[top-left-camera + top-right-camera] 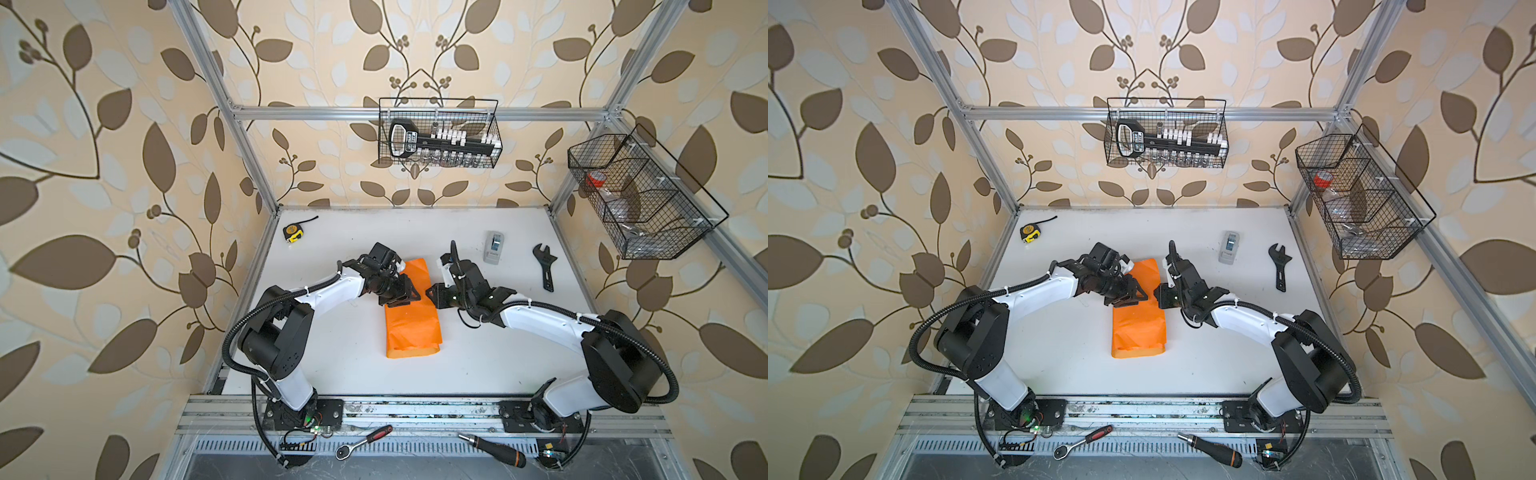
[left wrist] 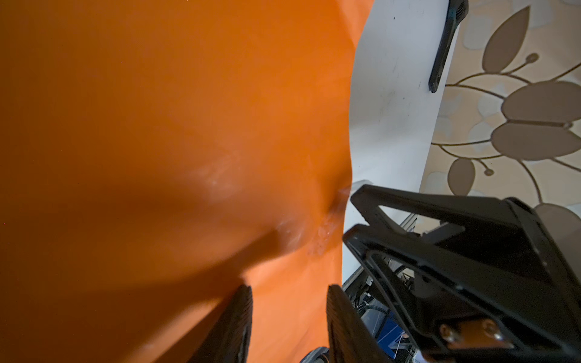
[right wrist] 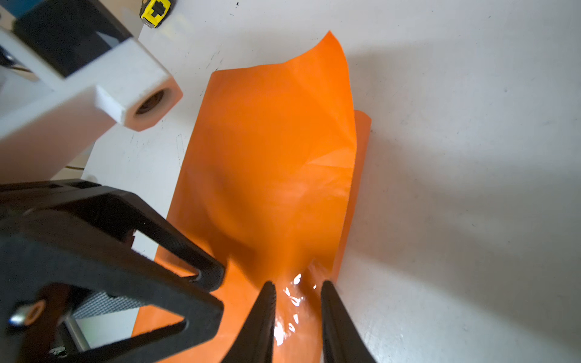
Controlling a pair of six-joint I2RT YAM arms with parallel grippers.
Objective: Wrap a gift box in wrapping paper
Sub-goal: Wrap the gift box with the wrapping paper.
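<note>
Paper (image 1: pixel 411 328) mid-frame, folded tube. Left pincer (image 1: pixel 409 299), right pincer (image 1: pixel 432 296) both parted, gripping nothing. Risk: unheld flap springs open.

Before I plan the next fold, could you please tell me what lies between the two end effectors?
The folded orange wrapping paper lies between the left end effector and the right end effector, as seen in both top views.
</note>
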